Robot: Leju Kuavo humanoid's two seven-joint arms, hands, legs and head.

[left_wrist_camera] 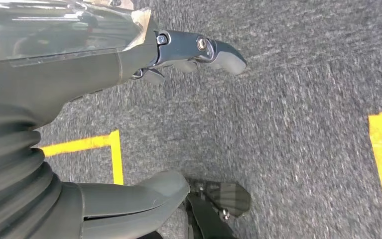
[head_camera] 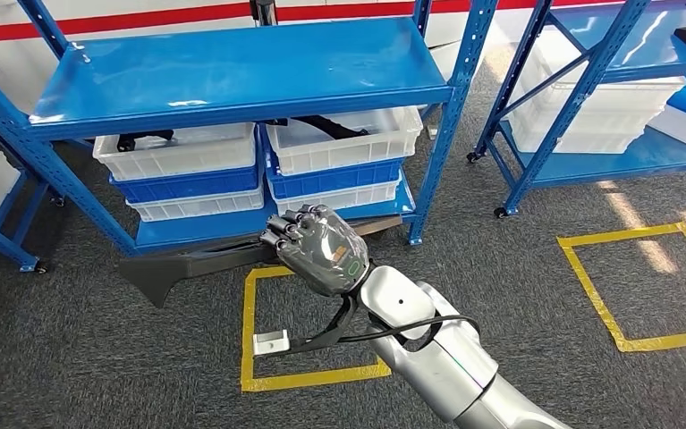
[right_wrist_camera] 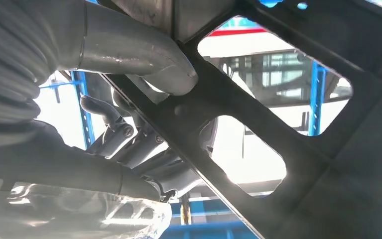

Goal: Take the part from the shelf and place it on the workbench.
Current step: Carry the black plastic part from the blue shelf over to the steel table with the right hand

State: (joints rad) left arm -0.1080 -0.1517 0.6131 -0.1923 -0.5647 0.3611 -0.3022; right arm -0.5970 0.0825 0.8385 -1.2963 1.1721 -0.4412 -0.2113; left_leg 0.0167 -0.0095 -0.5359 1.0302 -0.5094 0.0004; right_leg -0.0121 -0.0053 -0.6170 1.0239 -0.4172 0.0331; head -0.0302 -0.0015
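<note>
Part, a long black piece, lies across mid-frame just off the shelf foot, its long axis running left from our right robot hand, which clasps it short of its right end; our left robot hand hangs unclenched, holding nothing.

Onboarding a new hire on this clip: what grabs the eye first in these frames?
First, the right robot hand at the middle of the head view, gripping a long flat black part that juts out to the left above the grey carpet. Behind it, the bright blue shelf holds stacked white and blue bins on its low level. Yellow tape squares mark the floor; the left robot hand hangs over the carpet, holding nothing.
</note>
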